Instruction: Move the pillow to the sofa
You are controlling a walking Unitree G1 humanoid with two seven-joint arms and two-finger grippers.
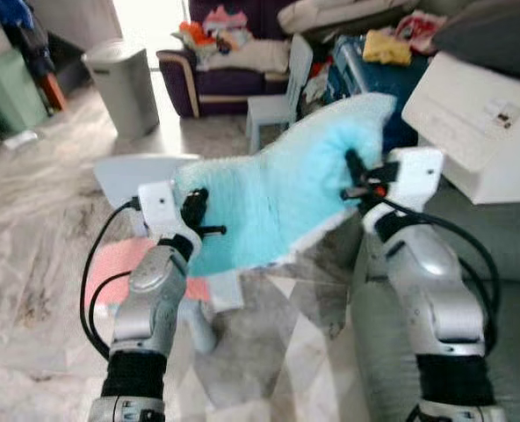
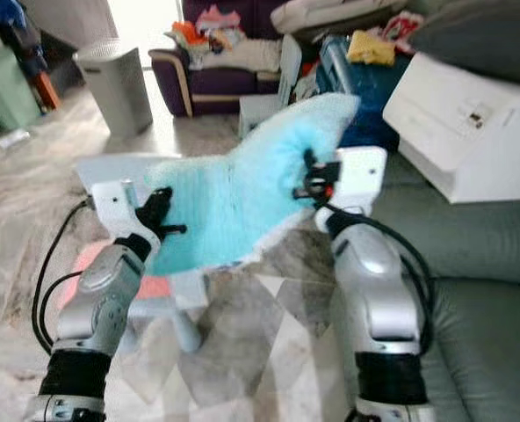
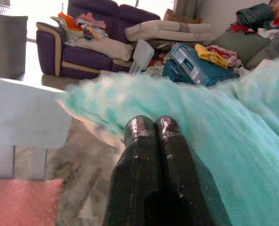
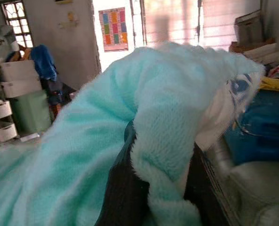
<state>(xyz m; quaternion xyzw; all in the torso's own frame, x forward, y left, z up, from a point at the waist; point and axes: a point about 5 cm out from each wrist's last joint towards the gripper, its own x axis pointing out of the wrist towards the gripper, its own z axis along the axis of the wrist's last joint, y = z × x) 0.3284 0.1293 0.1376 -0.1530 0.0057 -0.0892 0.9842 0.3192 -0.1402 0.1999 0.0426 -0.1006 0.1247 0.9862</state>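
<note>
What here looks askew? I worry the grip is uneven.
The turquoise pillow hangs crumpled and tilted between both grippers. The right gripper pinches a bunched fold at the higher corner, while the left gripper, fingers together, holds the lower edge.

A lived-in home sitting room: pale marbled floor tiles, a dark purple sofa heaped with laundry at twelve o'clock, a grey-green cushioned sofa at three o'clock, and a grey lidded bin at eleven o'clock.
</note>
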